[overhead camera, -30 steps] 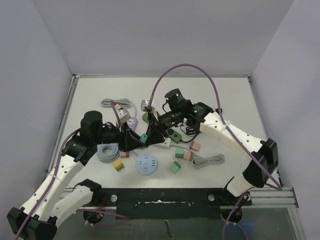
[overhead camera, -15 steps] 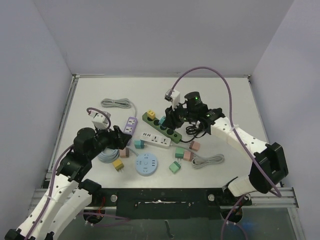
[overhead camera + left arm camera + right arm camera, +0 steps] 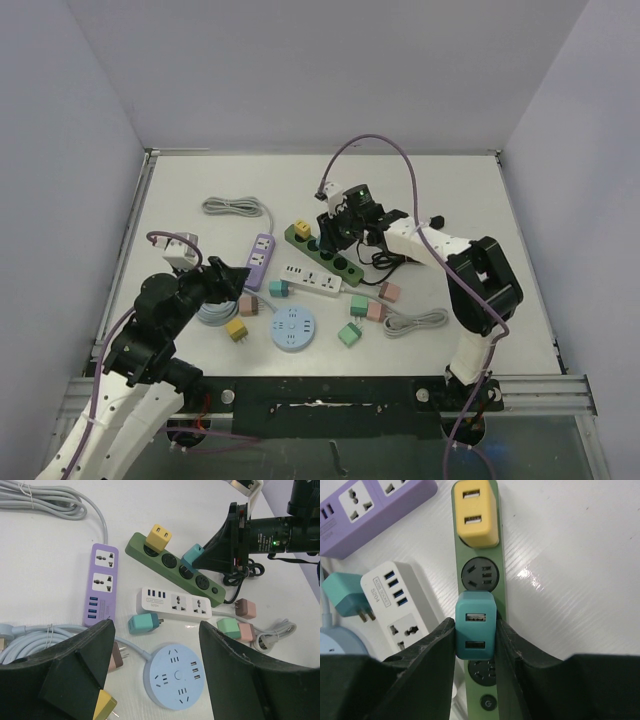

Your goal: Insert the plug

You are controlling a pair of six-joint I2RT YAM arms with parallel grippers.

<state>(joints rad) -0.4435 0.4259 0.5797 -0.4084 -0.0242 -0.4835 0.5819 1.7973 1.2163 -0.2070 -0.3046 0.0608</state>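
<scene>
Right gripper clamped on teal plug at third socket of green power strip, mid-tabletop toward far edge. Yellow plug in end socket. Left gripper wide, empty, over front-left area.

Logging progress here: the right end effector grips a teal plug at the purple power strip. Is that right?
No. The right end effector grips the teal plug at the green power strip, not the purple power strip; the right wrist view shows it.

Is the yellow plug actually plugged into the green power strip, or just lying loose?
Plugged in. The yellow plug stands on the green power strip at its end socket, with no prongs showing.
</scene>
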